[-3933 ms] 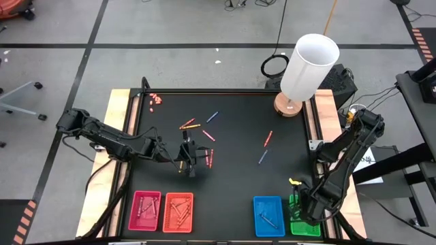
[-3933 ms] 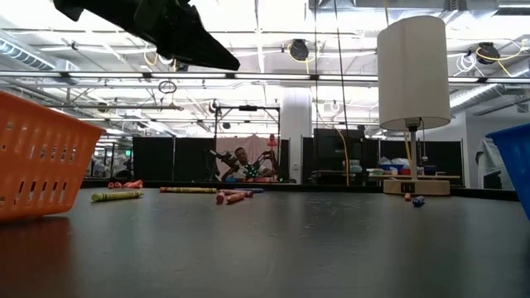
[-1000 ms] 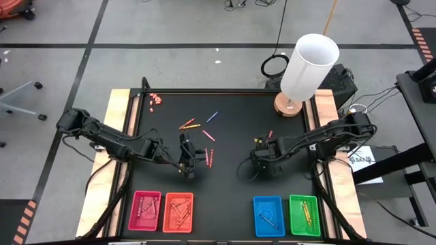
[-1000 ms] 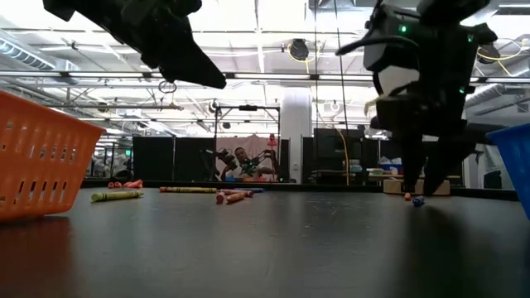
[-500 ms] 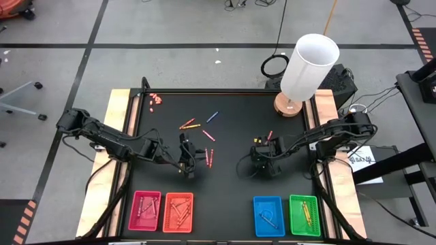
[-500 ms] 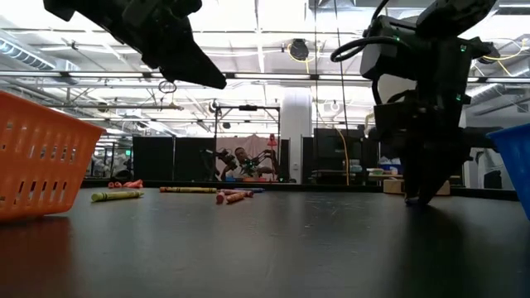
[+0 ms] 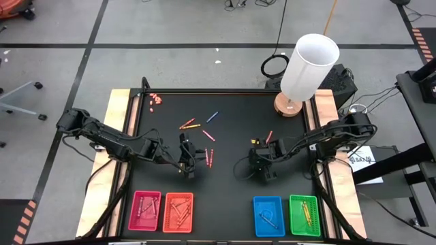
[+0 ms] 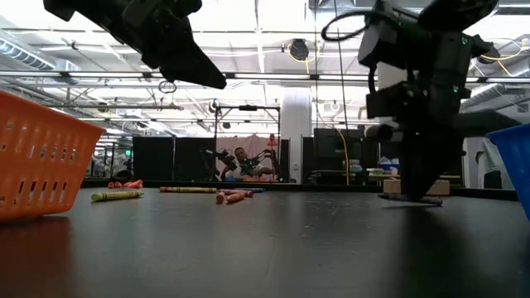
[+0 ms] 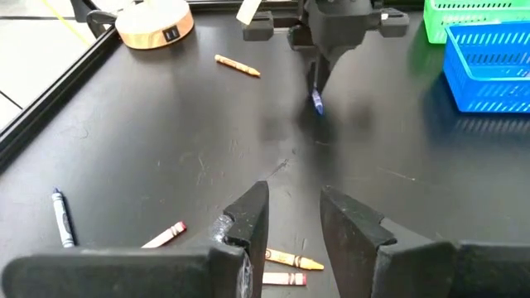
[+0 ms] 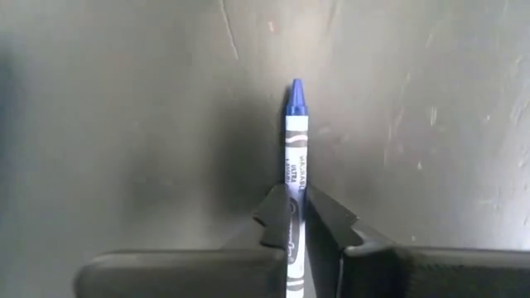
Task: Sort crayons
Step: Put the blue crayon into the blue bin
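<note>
the right gripper (image 10: 296, 217) has its jaws pinching a blue crayon (image 10: 295, 136) at the bench (image 7: 231, 184), trays (image 7: 268, 216) part filled, several crayons (image 7: 208, 135) still loose.

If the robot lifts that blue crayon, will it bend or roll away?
Probably not bend: the blue crayon looks like a straight, stiff stick. It seems light, being so thin. It is round, so it might roll if dropped, but the right tool is shut on it.

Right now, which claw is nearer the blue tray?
Right. The right claw is down at the bench, nearer the blue tray, clamping a blue crayon; the left claw is farther left.
</note>
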You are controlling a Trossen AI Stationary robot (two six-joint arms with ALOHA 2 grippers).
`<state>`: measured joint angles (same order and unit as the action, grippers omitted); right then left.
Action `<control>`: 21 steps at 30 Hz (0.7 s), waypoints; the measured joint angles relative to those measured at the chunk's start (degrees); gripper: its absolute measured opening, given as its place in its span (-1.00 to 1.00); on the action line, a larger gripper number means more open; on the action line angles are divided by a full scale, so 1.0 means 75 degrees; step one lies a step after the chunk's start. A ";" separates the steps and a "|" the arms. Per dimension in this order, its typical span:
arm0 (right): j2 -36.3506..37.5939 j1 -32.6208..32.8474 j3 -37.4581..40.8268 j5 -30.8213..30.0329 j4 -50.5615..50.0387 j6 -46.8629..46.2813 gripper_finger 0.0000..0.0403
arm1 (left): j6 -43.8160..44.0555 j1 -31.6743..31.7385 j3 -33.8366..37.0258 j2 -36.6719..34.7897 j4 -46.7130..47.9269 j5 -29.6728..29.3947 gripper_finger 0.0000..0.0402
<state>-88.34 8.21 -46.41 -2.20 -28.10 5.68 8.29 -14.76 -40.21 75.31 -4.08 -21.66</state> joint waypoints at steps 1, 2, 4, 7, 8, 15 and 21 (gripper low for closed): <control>0.0001 0.0052 -0.0067 -0.0003 0.0009 -0.0141 -0.98 | 0.0000 0.0000 0.0000 0.0000 0.0000 0.0001 -0.46; 0.0001 0.0114 -0.0138 -0.0006 0.0009 -0.0349 -0.99 | 0.0000 0.0000 0.0000 0.0000 0.0001 0.0000 -0.46; 0.0001 0.0226 -0.0305 -0.0011 0.0006 -0.0951 -0.99 | 0.0000 0.0000 0.0000 0.0000 0.0006 0.0001 -0.46; 0.0001 0.0406 -0.0552 -0.0060 0.0090 -0.2141 -0.99 | 0.0000 0.0000 0.0000 0.0000 0.0009 0.0001 -0.46; 0.0001 0.0468 -0.0589 -0.0077 0.0200 -0.2508 -0.99 | 0.0000 0.0000 0.0000 0.0000 0.0009 0.0001 -0.46; 0.0001 0.1082 -0.0592 -0.0977 0.1865 -0.3117 -1.00 | 0.0032 0.0000 0.0000 0.0000 0.0023 0.0007 -0.46; 0.0001 0.1098 -0.0592 -0.1312 0.3458 -0.2295 -1.00 | 0.0038 -0.0073 0.0000 0.0000 0.0035 0.0021 -0.46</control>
<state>-88.33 16.44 -50.85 -12.04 -2.17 -11.53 8.58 -15.31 -40.21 75.31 -3.81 -21.50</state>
